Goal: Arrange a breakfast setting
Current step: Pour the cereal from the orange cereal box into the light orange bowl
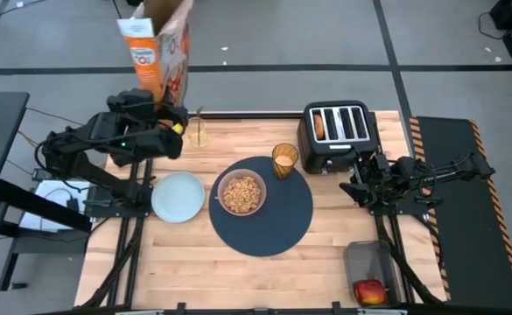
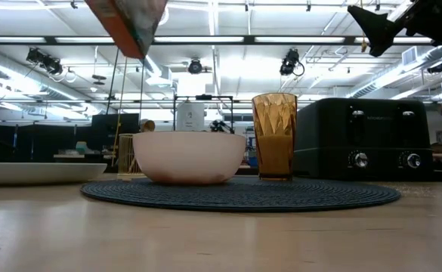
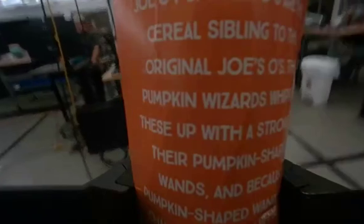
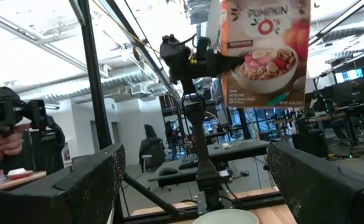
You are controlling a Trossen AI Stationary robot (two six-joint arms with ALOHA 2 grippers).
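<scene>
My left gripper (image 1: 175, 124) is shut on the tall orange-and-brown cereal box (image 1: 157, 45), held high over the table's far left. On the dark-blue mat (image 1: 277, 229) stand the pink bowl (image 1: 241, 194), which holds cereal, and the amber tumbler (image 1: 284, 160). The pale-blue plate (image 1: 178, 197) lies left of the mat. The gold spoon stands in the small clear glass (image 1: 201, 133) by the far edge. The bagel (image 1: 319, 128) sticks out of a toaster slot. The red apple (image 1: 369, 291) lies in a grey tray. My right gripper (image 1: 361, 181) is open and empty beside the toaster. My left gripper pinches the cereal box between its two fingers (image 3: 116, 182), one on each broad face, at the box's narrow orange side (image 3: 210, 143). The fingers come level from the table's left side. The box is lifted clear, roughly upright, its open top up.
The black four-slot toaster (image 1: 339, 133) stands at the far right, close to my right gripper. The grey tray (image 1: 371, 262) sits at the near right edge. A person's hand (image 4: 0, 140) holding a dark device shows in the room beyond. Bare wood lies near the front edge.
</scene>
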